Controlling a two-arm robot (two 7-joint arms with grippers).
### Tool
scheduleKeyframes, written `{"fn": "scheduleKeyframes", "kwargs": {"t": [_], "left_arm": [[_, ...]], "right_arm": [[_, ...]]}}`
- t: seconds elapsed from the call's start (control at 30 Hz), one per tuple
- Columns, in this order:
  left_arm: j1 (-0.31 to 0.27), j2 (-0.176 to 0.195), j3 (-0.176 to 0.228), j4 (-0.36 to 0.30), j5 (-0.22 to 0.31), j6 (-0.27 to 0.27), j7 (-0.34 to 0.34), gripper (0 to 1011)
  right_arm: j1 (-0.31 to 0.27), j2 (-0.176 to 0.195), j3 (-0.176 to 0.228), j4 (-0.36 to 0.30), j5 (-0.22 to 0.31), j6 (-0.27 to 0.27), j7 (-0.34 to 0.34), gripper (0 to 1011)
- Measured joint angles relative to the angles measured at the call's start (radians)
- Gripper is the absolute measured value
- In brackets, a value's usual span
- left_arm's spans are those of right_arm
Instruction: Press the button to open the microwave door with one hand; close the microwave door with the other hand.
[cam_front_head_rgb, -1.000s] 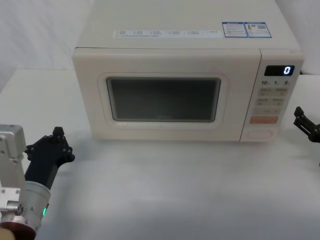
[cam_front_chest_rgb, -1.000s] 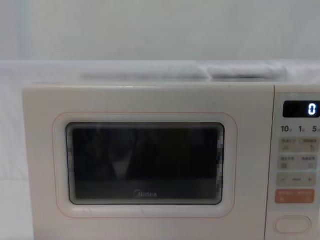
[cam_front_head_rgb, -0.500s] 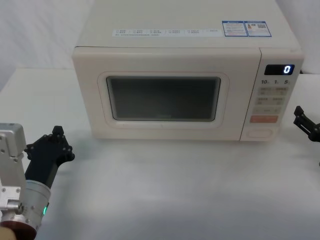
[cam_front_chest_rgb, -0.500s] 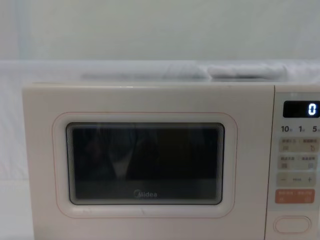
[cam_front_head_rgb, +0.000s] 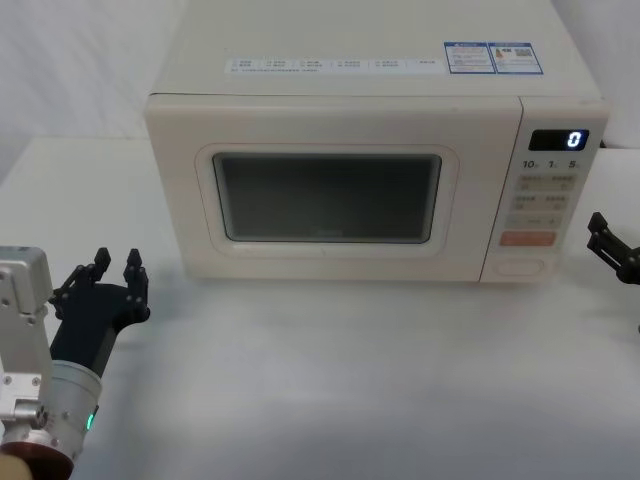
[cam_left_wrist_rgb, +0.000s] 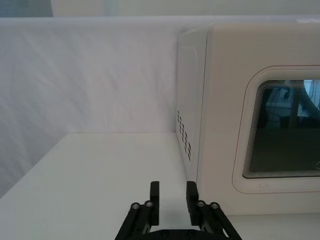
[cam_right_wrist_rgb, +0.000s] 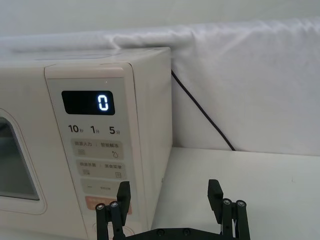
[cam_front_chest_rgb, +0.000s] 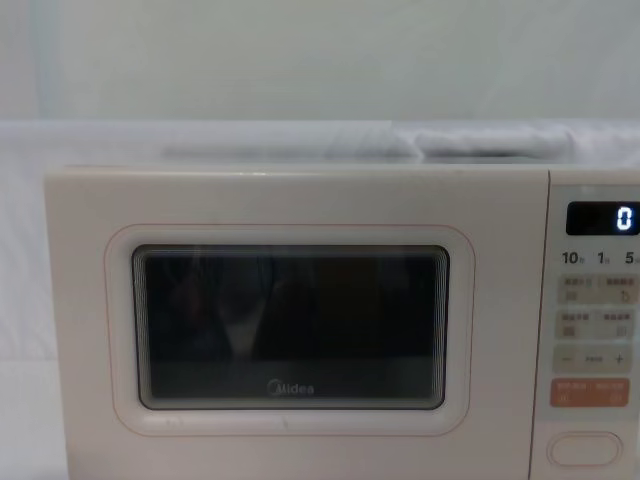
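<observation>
The microwave door (cam_front_head_rgb: 325, 198) sits flush with the oven front, toward the far edge of the white bench (cam_front_head_rgb: 330, 370). Nearest, at the bench's near left corner, the left gripper (cam_front_head_rgb: 115, 266) hovers with its fingers parted around nothing, short of the oven's left side. At the right edge, the right gripper (cam_right_wrist_rgb: 170, 192) hangs with its fingers spread wide and holding nothing, beside the control panel. The button (cam_front_chest_rgb: 585, 449) lies at that panel's foot, below the orange key (cam_front_chest_rgb: 589, 392).

Microwave door (cam_front_head_rgb: 325, 195) shut (display reads 0); left gripper (cam_front_head_rgb: 116, 264) fingers parted, front-left of it.
</observation>
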Motion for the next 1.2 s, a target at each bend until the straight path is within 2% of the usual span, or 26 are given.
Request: {"fn": "scheduleKeyframes", "kwargs": {"t": [0.17,0.2,0.27,0.37,0.4,0.43,0.53,0.57,0.73,1.2], "left_arm": [[0.000,0.000,0.000,0.000,0.000,0.000,0.000,478],[0.000,0.000,0.000,0.000,0.000,0.000,0.000,540],[0.000,0.000,0.000,0.000,0.000,0.000,0.000,574],[0.000,0.000,0.000,0.000,0.000,0.000,0.000,702],[0.000,0.000,0.000,0.000,0.000,0.000,0.000,702],[0.000,0.000,0.000,0.000,0.000,0.000,0.000,760],[0.000,0.000,0.000,0.000,0.000,0.000,0.000,816],[0.000,0.000,0.000,0.000,0.000,0.000,0.000,870],[0.000,0.000,0.000,0.000,0.000,0.000,0.000,990],[0.000,0.000,0.000,0.000,0.000,0.000,0.000,1001]], "right_arm": [[0.000,0.000,0.000,0.000,0.000,0.000,0.000,1002],[0.000,0.000,0.000,0.000,0.000,0.000,0.000,1002],[0.000,0.000,0.000,0.000,0.000,0.000,0.000,1002],[0.000,0.000,0.000,0.000,0.000,0.000,0.000,1002],[0.000,0.000,0.000,0.000,0.000,0.000,0.000,1002],[0.000,0.000,0.000,0.000,0.000,0.000,0.000,1002],[0.000,0.000,0.000,0.000,0.000,0.000,0.000,1002],[0.000,0.000,0.000,0.000,0.000,0.000,0.000,1002],[0.000,0.000,0.000,0.000,0.000,0.000,0.000,1002],[0.000,0.000,0.000,0.000,0.000,0.000,0.000,1002]]}}
